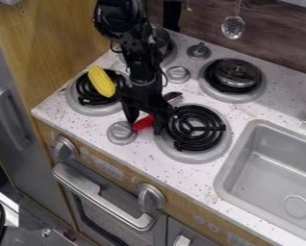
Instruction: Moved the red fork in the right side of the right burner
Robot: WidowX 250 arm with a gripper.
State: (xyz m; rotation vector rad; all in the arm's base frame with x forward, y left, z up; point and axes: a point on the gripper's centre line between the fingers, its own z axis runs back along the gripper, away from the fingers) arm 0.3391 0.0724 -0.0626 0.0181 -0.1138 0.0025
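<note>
Showing a red handle and silvery end, the utensil (143, 123) lies between parted fingers of the gripper (145, 126).

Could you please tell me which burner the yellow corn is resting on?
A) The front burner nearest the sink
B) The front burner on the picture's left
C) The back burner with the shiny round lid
B: the yellow corn lies on the black coil of the left front burner, on the picture's left side of the gripper.
</note>
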